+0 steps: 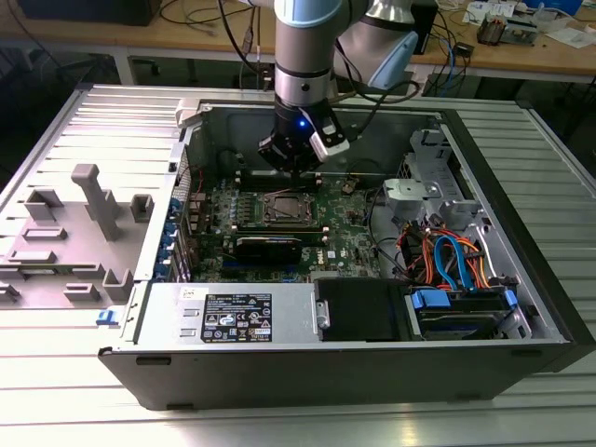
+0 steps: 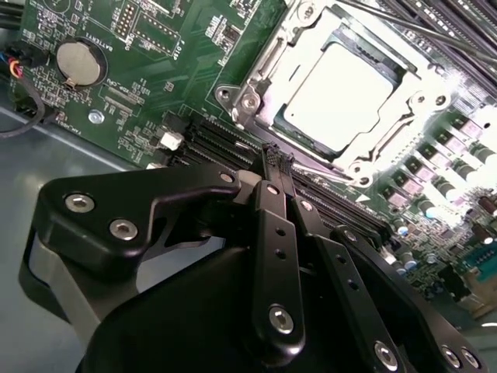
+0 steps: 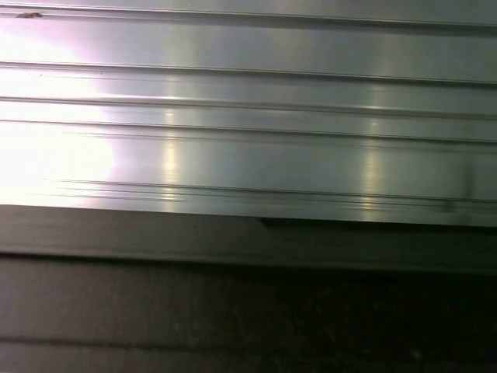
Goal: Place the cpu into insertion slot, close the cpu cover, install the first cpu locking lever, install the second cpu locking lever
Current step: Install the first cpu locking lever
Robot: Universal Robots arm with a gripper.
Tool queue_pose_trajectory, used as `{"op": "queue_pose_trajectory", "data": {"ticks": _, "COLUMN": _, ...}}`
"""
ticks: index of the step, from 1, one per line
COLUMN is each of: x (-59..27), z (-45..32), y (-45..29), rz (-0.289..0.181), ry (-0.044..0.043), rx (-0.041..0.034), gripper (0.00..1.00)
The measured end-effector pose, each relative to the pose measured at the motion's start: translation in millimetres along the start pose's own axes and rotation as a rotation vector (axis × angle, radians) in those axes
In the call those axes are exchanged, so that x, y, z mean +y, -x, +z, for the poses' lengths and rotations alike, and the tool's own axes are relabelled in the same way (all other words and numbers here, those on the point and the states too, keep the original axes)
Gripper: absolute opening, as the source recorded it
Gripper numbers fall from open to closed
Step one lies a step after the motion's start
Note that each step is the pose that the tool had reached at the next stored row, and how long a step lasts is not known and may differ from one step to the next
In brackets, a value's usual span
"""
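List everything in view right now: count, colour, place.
computer case: one, black, open, lying on the table
table: one, silver, slatted, under the case
motherboard: one, green, inside the case
cpu: one, silvery, seated in the socket
cpu cover: one, silvery frame, down around the cpu
coin battery: one, silver, on the motherboard
power supply: one, silver, along the case's near edge
cables: several, blue and orange, at the exterior view's right
fixture: one, grey, on the table at the exterior view's left
gripper: one, black, shut, empty, beside the socket
arm: one, grey and blue, above the case
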State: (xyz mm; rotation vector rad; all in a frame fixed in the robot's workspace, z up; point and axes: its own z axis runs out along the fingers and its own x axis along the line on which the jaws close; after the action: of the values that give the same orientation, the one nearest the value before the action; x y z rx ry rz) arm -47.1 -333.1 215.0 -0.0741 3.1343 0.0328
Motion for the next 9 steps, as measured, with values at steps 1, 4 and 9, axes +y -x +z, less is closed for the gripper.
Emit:
{"op": "queue_pose_trajectory", "data": {"ticks": 1, "x": 0.0, "z": 0.9, "y": 0.5, "rz": 0.000, "ry": 0.0000, "rx": 0.0000, "gripper": 0.11}}
{"op": "queue_pose_trajectory", "data": {"ticks": 4, "x": -0.1, "z": 2.9, "y": 1.4, "rz": 0.000, "ry": -0.0001, "rx": 0.0000, "gripper": 0.11}}
{"op": "queue_pose_trajectory", "data": {"ticks": 9, "x": -0.2, "z": 6.1, "y": 2.2, "rz": 0.000, "ry": 0.0000, "rx": 0.0000, "gripper": 0.11}}
